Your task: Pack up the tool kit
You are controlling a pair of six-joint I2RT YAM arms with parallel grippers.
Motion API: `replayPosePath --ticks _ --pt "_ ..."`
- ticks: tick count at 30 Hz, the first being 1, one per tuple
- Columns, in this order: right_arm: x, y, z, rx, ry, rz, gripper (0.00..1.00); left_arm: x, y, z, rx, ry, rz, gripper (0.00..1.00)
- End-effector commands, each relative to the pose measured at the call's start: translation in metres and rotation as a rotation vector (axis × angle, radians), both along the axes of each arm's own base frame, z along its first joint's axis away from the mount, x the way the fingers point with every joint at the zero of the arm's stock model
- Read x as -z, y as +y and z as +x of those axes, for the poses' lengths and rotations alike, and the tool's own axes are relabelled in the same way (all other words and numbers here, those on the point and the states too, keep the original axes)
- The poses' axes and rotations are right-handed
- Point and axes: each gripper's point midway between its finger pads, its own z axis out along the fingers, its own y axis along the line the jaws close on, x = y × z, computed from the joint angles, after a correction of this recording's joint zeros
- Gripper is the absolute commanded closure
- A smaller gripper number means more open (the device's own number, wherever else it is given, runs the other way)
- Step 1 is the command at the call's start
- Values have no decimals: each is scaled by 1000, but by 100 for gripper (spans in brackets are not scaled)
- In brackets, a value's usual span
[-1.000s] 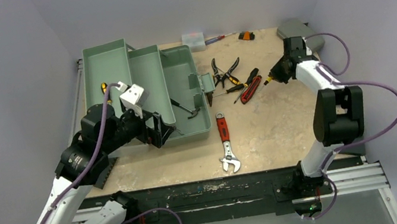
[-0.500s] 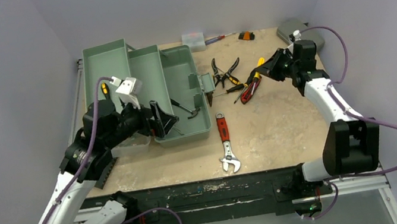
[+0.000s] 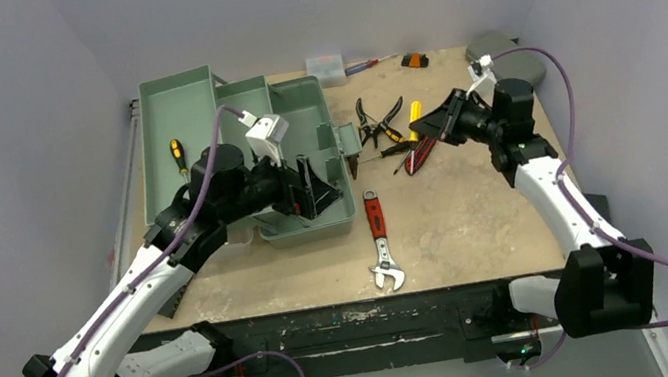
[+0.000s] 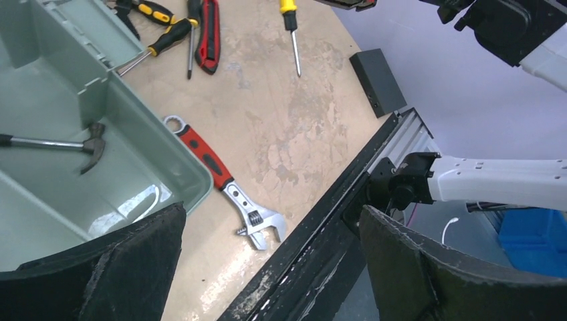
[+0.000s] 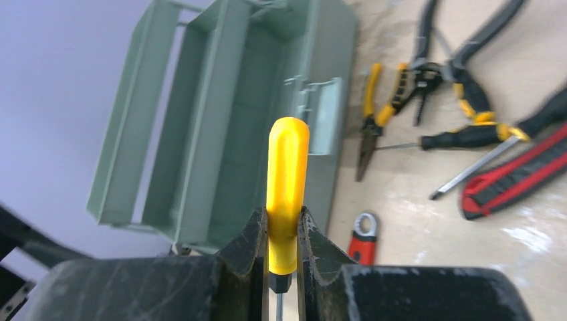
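Note:
The tool kit's grey-green toolbox (image 3: 184, 96) lies open at the back left with its trays folded out. A hammer (image 4: 63, 143) rests in its main well, and a yellow-and-black screwdriver (image 3: 177, 156) lies in the left tray. My left gripper (image 3: 310, 187) hovers open and empty over the box's front right corner. My right gripper (image 3: 441, 121) is shut on a yellow-handled screwdriver (image 5: 287, 174), held in the air above the loose tools, handle pointing to the back of the table. Pliers (image 3: 378, 121), a red utility knife (image 3: 420, 149) and a red adjustable wrench (image 3: 380, 242) lie on the table.
A small clear box (image 3: 325, 68), an orange-black item (image 3: 414, 60) and a flat grey case (image 3: 501, 56) sit along the back edge. A black-handled screwdriver (image 3: 390, 150) lies by the pliers. The black rail (image 3: 369, 309) runs along the table's near edge.
My left arm has swung right, from the box's front left to its front right corner. My right arm has carried the yellow screwdriver left, toward the toolbox.

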Motion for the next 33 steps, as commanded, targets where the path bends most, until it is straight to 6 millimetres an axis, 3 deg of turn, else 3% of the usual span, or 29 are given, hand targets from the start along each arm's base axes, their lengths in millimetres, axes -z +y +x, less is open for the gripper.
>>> replayPosePath --ticks 1,10,13,16,23,33 --pt "-47 44 -28 -168 -187 32 100 -37 -24 5 40 -64 -101 3" --pt "-75 87 -73 -378 -355 51 100 -52 -39 19 18 -73 -165 6" --pt "-77 100 -86 -434 -399 36 99 -65 -45 29 -6 -89 -212 12" --pt "-77 111 -96 -471 -423 18 98 -81 -57 38 0 -111 -276 29" --pt "-85 124 -107 -524 -453 21 98 -86 -87 54 33 -88 -302 24" --pt "-91 128 -116 -554 -492 26 97 -84 -91 62 17 -91 -302 28"
